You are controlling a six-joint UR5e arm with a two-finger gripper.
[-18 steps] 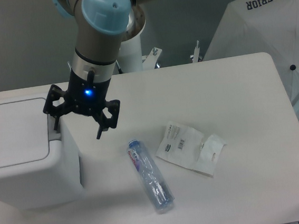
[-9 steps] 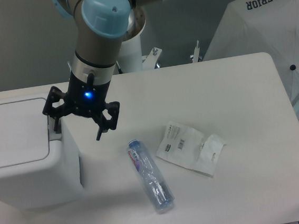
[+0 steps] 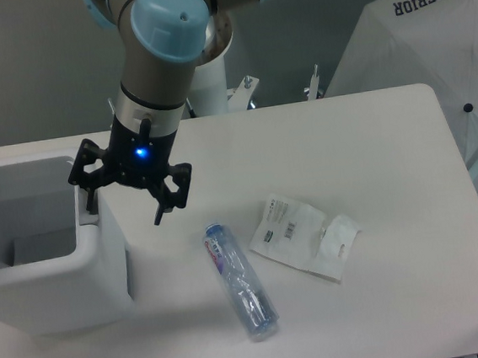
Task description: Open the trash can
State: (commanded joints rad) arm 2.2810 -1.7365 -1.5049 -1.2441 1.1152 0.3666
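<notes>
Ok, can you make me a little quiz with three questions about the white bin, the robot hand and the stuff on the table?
1. Where does the plastic bottle lie?
A. inside the bin
B. on the table, right of the bin
C. in the fingers

2. What colour is the light on the gripper?
A. blue
B. red
C. green

3. How is the trash can now?
A. lid shut flat
B. tipped over
C. open on top

Answers: 1 B, the bottle lies on the table beside the crumpled wrapper. 2 A, a blue dot glows on its body. 3 C, you can see down into the bin's hollow inside.
</notes>
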